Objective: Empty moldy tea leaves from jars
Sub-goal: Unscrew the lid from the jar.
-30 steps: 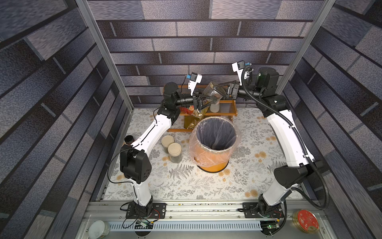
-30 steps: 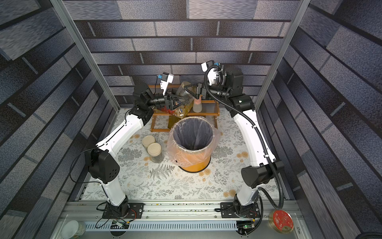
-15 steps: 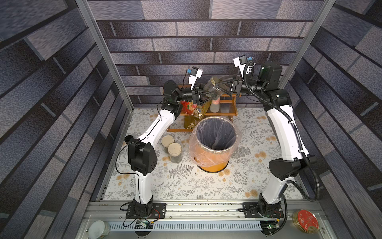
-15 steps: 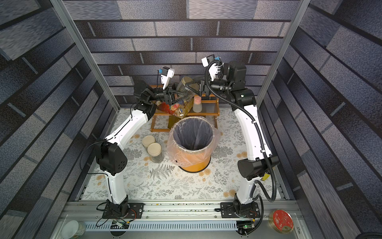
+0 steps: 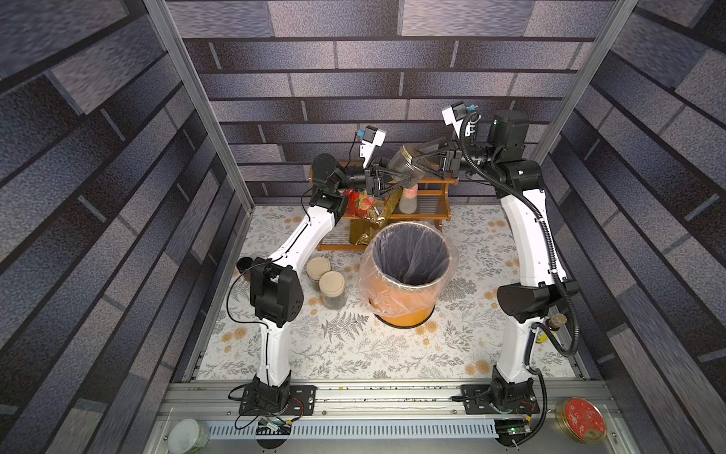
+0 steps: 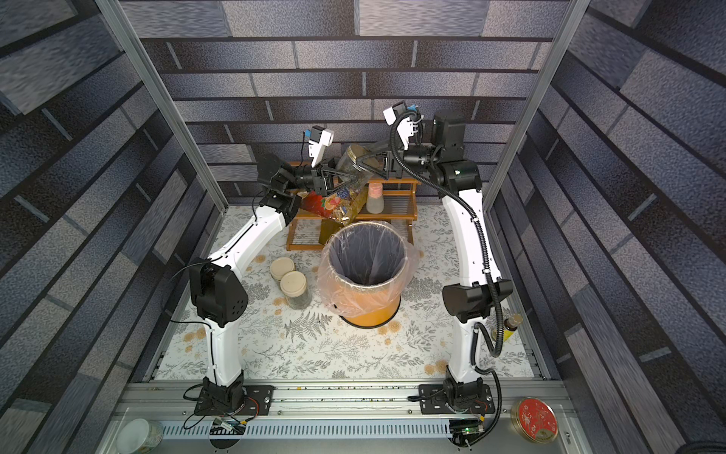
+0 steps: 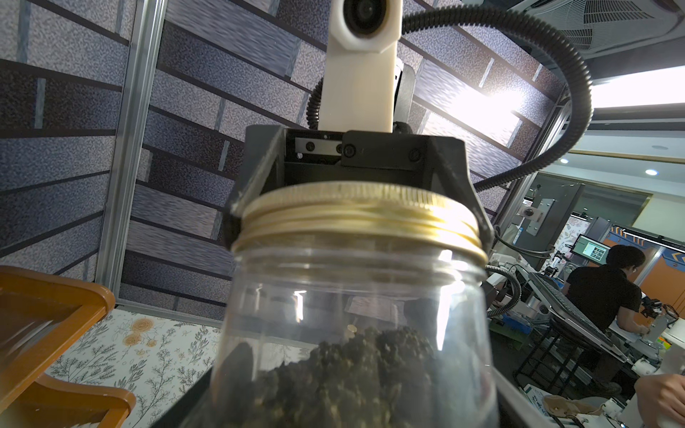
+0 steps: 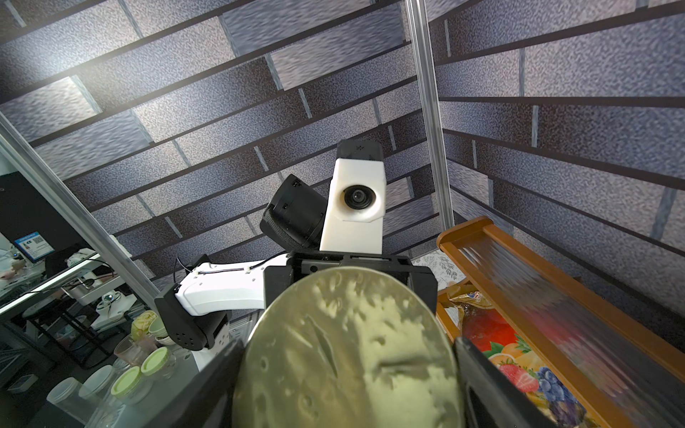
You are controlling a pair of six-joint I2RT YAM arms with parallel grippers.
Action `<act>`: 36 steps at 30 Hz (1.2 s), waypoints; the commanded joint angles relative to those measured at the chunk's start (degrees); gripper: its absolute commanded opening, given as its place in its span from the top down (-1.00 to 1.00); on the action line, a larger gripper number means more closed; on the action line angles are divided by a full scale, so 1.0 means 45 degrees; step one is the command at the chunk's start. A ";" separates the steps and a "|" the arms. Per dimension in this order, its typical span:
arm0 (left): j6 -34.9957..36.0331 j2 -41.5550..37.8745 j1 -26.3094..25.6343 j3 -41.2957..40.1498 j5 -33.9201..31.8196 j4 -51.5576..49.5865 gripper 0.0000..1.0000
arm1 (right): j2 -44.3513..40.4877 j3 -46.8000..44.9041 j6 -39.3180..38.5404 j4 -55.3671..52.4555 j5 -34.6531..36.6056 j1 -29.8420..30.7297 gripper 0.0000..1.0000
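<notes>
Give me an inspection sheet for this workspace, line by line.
Surface: floral tablecloth, lying flat.
Job's things: held jar of tea leaves raised behind the orange bin, lid on; two closed jars stand beside the bin.
Clutter: snack bags and pink-capped bottle on wooden rack; dark jar and yellow bottle at table edges; red tin on front rail.
Claws: left claw shut on the jar body; right claw shut on the lid.
Cables: corrugated conduit loops off right arm; thin wire beside left arm.
Surroundings: brick-pattern walls; person at a desk outside.
</notes>
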 commanded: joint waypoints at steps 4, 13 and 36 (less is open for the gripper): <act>0.0634 -0.0573 0.0285 0.0121 -0.0830 0.0695 0.36 | 0.0351 0.0199 0.0240 -0.0609 -0.0379 -0.0231 -0.35; 0.1497 -0.0766 0.0293 -0.0251 -0.0874 0.0060 0.36 | 0.0135 0.0393 0.0772 -0.0590 0.0304 -0.0396 -0.35; 0.3007 -0.1291 0.0330 -0.0672 -0.0836 -0.1429 0.37 | -0.0549 0.0496 0.0786 -0.1486 0.1427 -0.0569 -0.34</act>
